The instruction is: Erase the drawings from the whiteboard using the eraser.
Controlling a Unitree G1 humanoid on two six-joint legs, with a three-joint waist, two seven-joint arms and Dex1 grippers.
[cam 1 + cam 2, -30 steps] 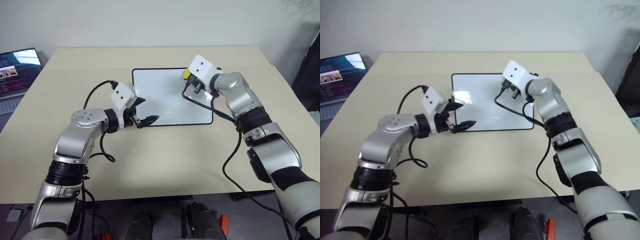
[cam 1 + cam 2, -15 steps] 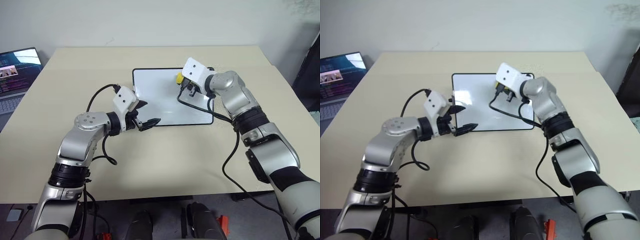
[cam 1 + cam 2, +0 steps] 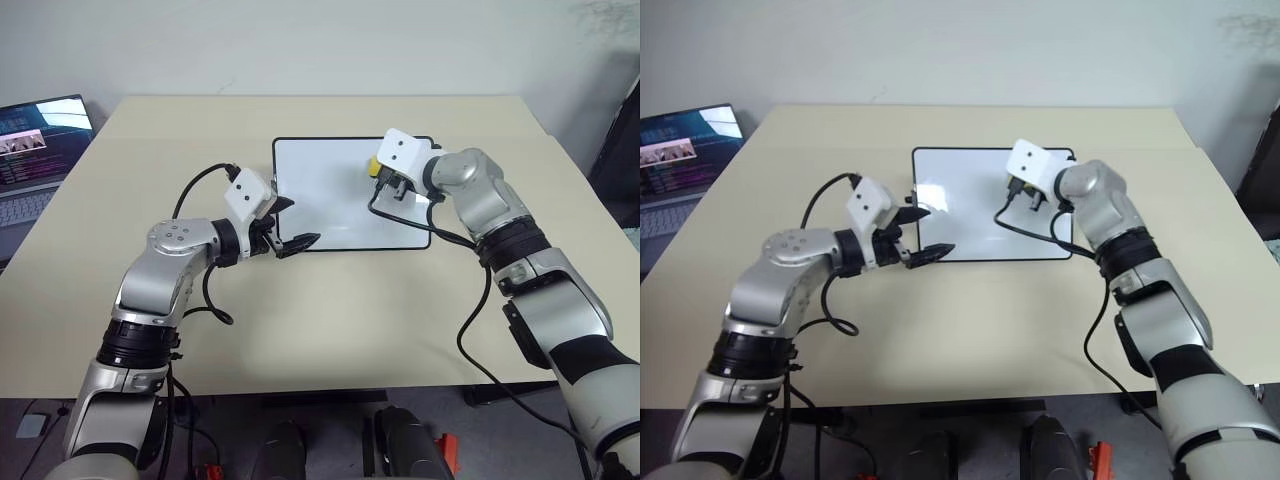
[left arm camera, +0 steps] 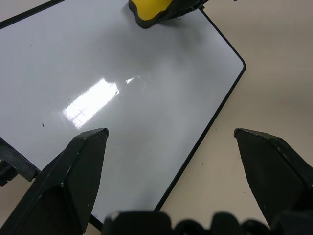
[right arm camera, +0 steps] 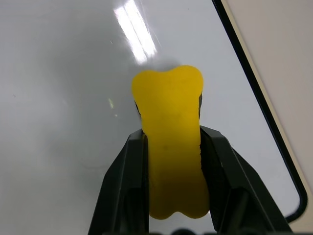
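The whiteboard (image 3: 335, 200) lies flat on the table's far middle, white with a thin black frame. No drawings show on the surface I can see. My right gripper (image 5: 172, 132) is shut on the yellow eraser (image 3: 374, 166), which rests on the board's far right part, close to its right edge (image 5: 254, 88). The same eraser (image 4: 146, 10) appears in the left wrist view. My left gripper (image 3: 297, 224) is open at the board's near left corner, with one finger over the left edge and the other by the front edge (image 4: 195, 152).
A beige table (image 3: 350, 320) carries everything. An open laptop (image 3: 40, 140) stands at the far left, off the table's edge. A black cable (image 3: 400, 215) from my right wrist hangs over the board's near right part.
The right gripper slid the eraser left across the board's far part, then back right and slightly nearer. The left gripper stayed put. The whole view shifted a little.
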